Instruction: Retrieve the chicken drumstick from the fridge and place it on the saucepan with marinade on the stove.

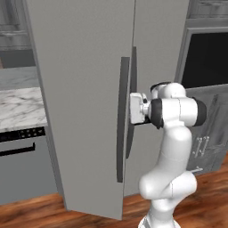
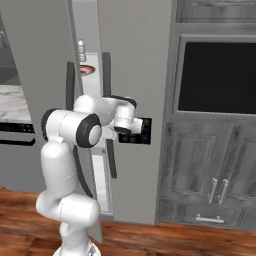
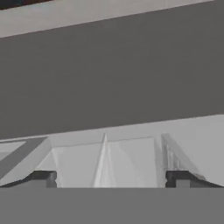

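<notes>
We see the gripper (image 3: 111, 178), jaws spread wide and empty, at the fridge (image 1: 84, 67) between its upright handles, left door (image 2: 42, 60) ajar. The chicken drumstick presumably lies inside, beyond the jaws.

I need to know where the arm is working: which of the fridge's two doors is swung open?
The left door: it angles outward toward the camera, leaving a gap with shelves visible. The right door sits flush and closed.
</notes>
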